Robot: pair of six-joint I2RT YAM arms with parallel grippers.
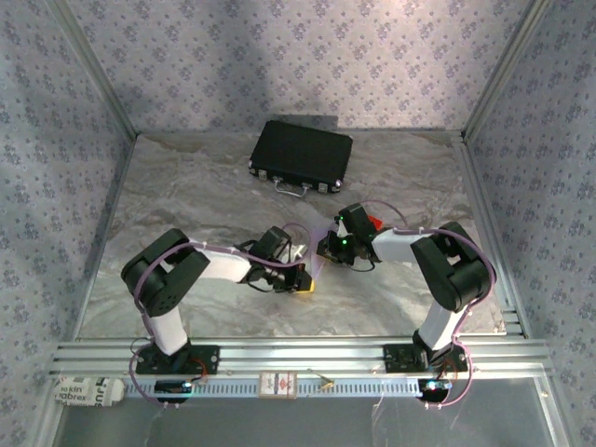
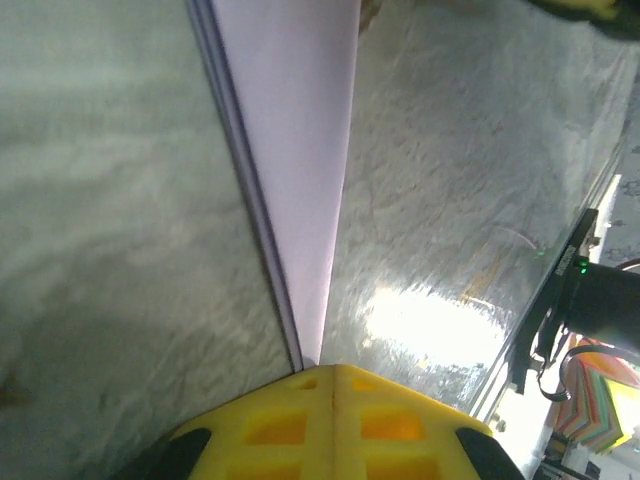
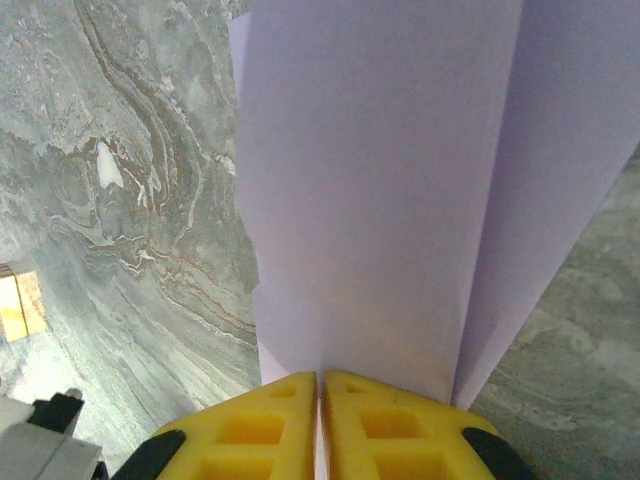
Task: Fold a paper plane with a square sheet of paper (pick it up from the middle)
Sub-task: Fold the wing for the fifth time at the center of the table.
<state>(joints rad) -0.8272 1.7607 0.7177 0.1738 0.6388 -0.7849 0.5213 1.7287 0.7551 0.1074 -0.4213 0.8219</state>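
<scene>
The square sheet of paper [image 3: 380, 180] is pale lilac and folded into a long, narrow, layered shape with a slanted flap on its right side. My right gripper [image 3: 320, 378] is shut on its near edge, and a sliver of paper shows in the seam between the yellow fingers. In the left wrist view the folded paper [image 2: 295, 150] runs away from my left gripper [image 2: 333, 372], which is shut with the paper's tapered end at its fingertips. From above, both grippers meet at mid-table, left [image 1: 305, 282] and right [image 1: 328, 250], with a bit of paper [image 1: 315, 266] between them.
A black case [image 1: 301, 156] lies at the back of the marbled table [image 1: 186, 186]. A small red block [image 1: 374, 223] sits just behind the right wrist. Metal frame rails run along the table's sides and front edge.
</scene>
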